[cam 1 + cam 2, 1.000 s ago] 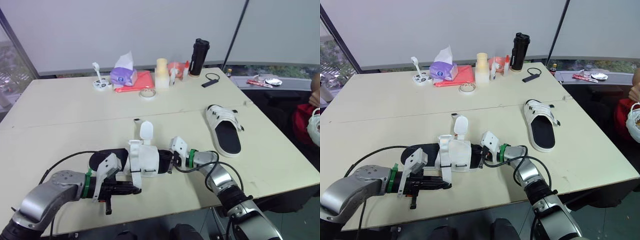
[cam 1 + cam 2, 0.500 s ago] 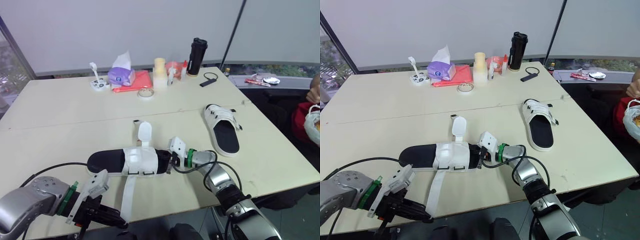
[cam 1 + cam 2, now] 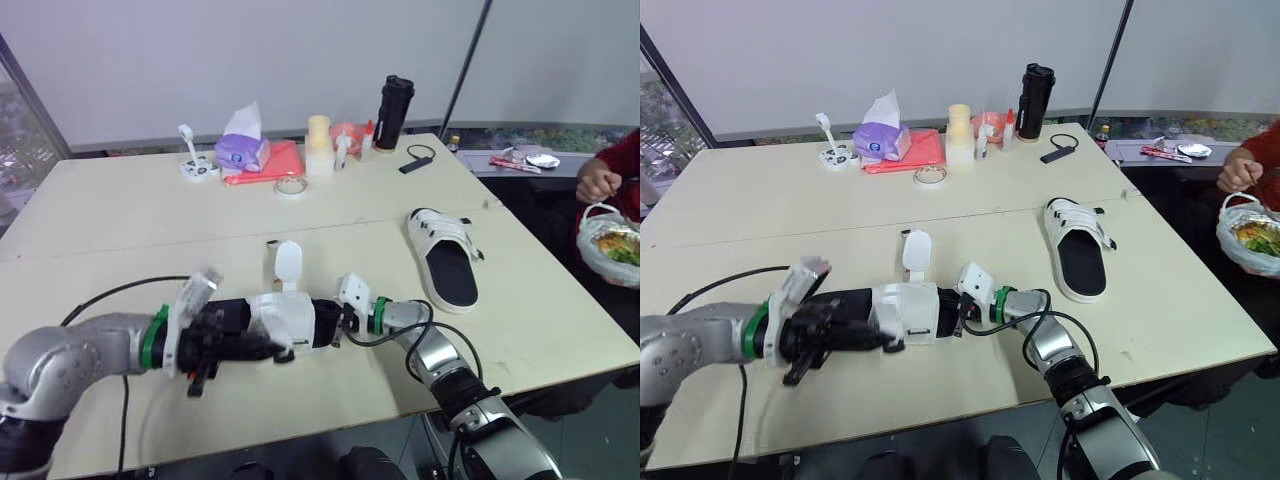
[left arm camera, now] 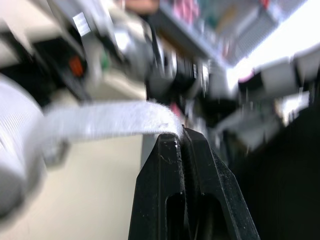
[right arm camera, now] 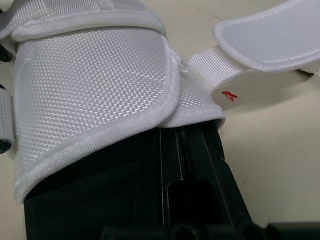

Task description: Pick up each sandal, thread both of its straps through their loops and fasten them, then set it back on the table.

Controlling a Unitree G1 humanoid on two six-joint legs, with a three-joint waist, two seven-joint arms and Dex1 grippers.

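The near sandal (image 3: pixel 295 318) sits between the two sets of jaws, low at the tabletop (image 3: pixel 120 230) (whether its sole rests there or hangs just clear, I cannot tell). The right jaws are closed on the end nearest them, pinching the black sole under the white upper. The left jaws are closed on the tip of one strap (image 4: pixel 100 120), which stretches from them back to the upper. The second strap (image 3: pixel 288 262) stands open just beyond the upper, on the side away from both jaws.

I judge the sandal light, with a stiffish sole that suits a firm pinch. The straps look like soft webbing that will flop and twist. They are best held flat near the tip, so the end feeds straight into its loop. The other sandal (image 3: pixel 447 262) lies flat, well beyond the right jaws.
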